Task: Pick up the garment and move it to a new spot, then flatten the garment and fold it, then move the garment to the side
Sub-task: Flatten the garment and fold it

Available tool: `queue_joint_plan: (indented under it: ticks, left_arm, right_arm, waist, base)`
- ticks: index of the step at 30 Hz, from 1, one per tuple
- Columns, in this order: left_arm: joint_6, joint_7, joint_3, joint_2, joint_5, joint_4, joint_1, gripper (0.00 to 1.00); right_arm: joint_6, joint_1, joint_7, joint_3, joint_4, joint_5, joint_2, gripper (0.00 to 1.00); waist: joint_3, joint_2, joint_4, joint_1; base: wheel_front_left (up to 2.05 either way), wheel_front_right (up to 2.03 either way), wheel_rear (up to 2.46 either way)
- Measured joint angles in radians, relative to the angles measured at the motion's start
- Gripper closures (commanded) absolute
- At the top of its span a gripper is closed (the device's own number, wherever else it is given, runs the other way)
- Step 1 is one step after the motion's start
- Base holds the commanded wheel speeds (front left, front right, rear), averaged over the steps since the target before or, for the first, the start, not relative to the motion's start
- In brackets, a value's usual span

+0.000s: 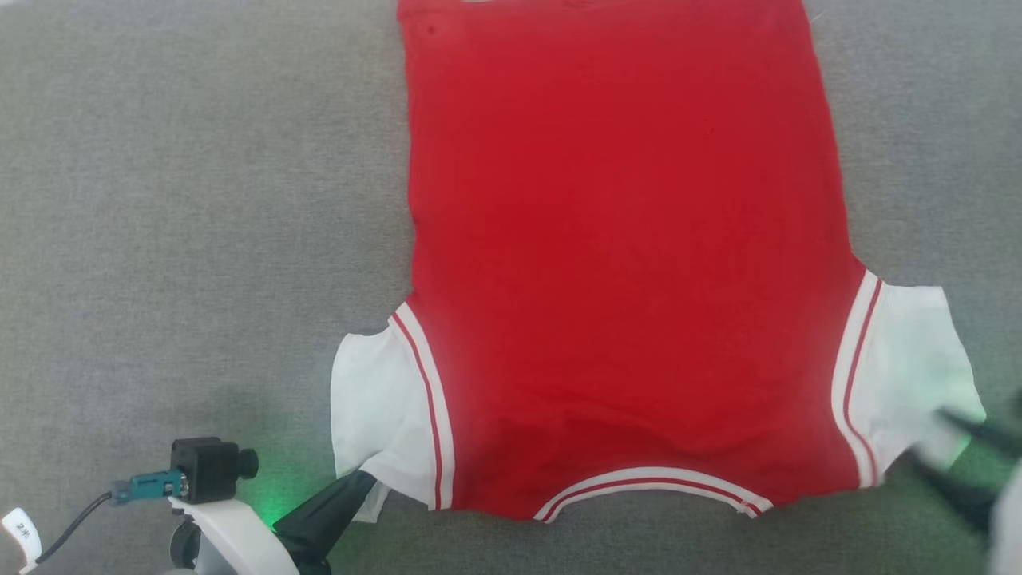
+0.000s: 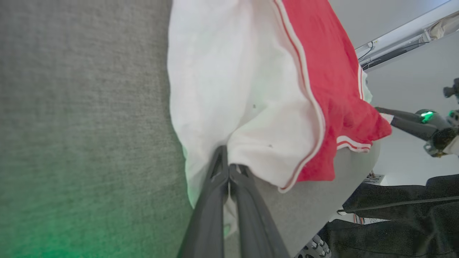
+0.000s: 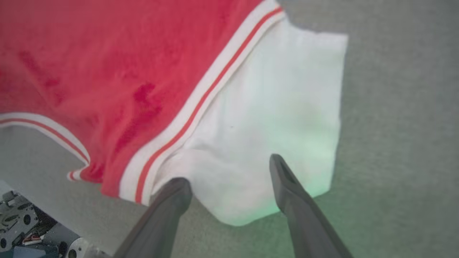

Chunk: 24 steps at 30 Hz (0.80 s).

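- Work surface: a grey woven cloth-covered table top (image 1: 200, 200) carries the whole job; green lamp glow falls on it near each wrist.
- Left gripper (image 1: 363, 479): the two long dark fingers are pressed together on the near corner of the jersey's white left sleeve (image 1: 375, 399). The left wrist view confirms it: jaws closed tight on the white cloth (image 2: 226, 168), which puckers up from the table at the pinch.
- The garment, a thin red sports jersey with white sleeves and white-and-red striped trim (image 1: 623, 239), lies spread on the table at centre to right of the head view. The body is flat and largely free of creases, the curved neck trim (image 1: 647, 483) is nearest the robot, and the hem runs off the far edge of the view.
- White right sleeve (image 1: 910, 359): lying flat on the table, fully spread.
- Right gripper (image 1: 926, 437): blurred in the head view. In the right wrist view its jaws stand wide apart (image 3: 227, 172) over the sleeve's near edge, clamping nothing.
- Step in hand, as judged: flattening, close to complete; folding not yet begun.
- Next move calls for: settling the left sleeve corner flat, then taking fresh pinches to fold without dragging the thin cloth out of shape.
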Motion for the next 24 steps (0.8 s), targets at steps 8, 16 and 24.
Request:
queue_joint_plan:
  ticks: [8,16,24]
  left_arm:
    - [0.0,-0.001,0.04,-0.031,0.088,-0.054,-0.005,1.0]
    - [0.0,-0.001,-0.009,-0.098,0.121,-0.078,-0.131,1.0]
    - [0.0,-0.005,-0.042,-0.17,0.122,-0.073,-0.218,1.0]
  right_arm:
    - [-0.001,0.044,0.181,-0.399,-0.205,0.155,-0.105,0.0]
    - [-0.001,-0.396,0.359,-0.413,-0.063,0.08,-0.155,0.0]
    - [-0.001,-0.908,0.611,-0.139,0.221,-0.078,-0.067,0.0]
  waist:
    - [0.049,0.0,0.037,0.0]
    - [0.142,0.0,0.128,0.0]
    - [0.237,0.0,0.245,0.0]
  base:
    - [0.0,0.0,0.0]
    - [0.0,0.0,0.0]
    - [0.0,0.0,0.0]
